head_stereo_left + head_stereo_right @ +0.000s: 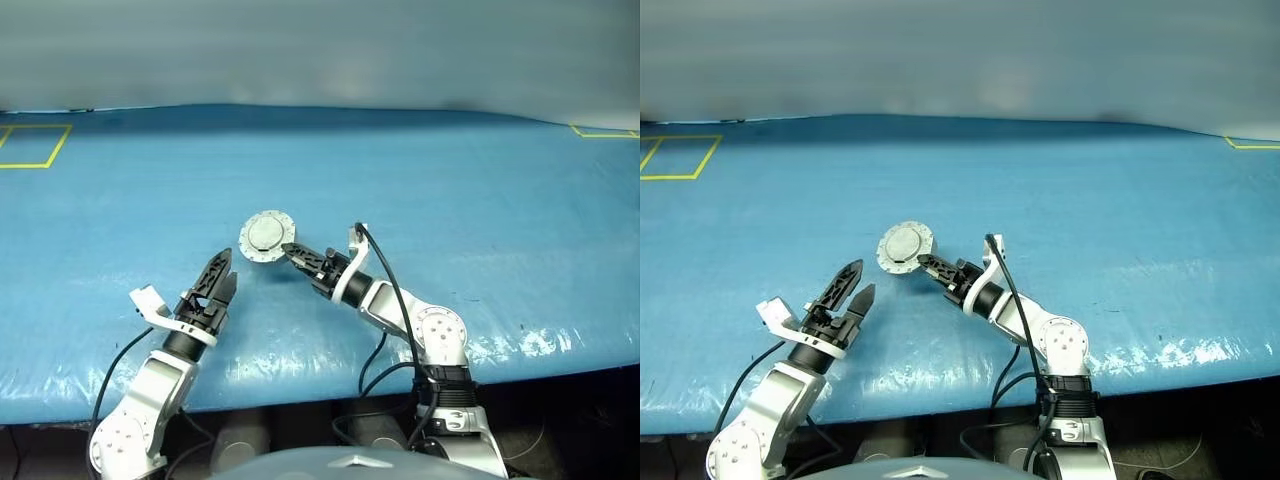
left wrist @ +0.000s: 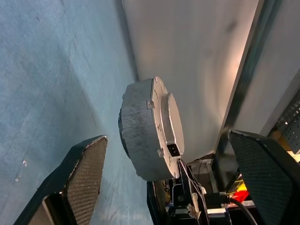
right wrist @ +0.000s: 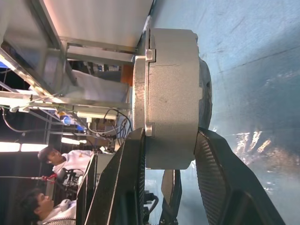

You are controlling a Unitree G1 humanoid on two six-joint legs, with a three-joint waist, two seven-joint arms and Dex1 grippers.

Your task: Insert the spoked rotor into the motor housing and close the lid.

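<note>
My right gripper (image 1: 288, 248) clamped on closed motor housing (image 1: 266, 236), lid (image 3: 140, 79) seated, my left gripper (image 1: 220, 279) open, near the housing, blue table (image 1: 480, 200) beneath.

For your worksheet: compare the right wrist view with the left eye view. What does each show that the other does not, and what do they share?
Right wrist view alone: the right gripper's fingers pressed on the two flat faces of the closed assembly, the seam between the lid and the motor housing seen edge-on, and people in the background.

Left eye view alone: the yellow tape lines on the blue table cover.

Shared: the right gripper holding the closed motor, the left gripper, open and apart from the assembly, and the blue table cover.
</note>
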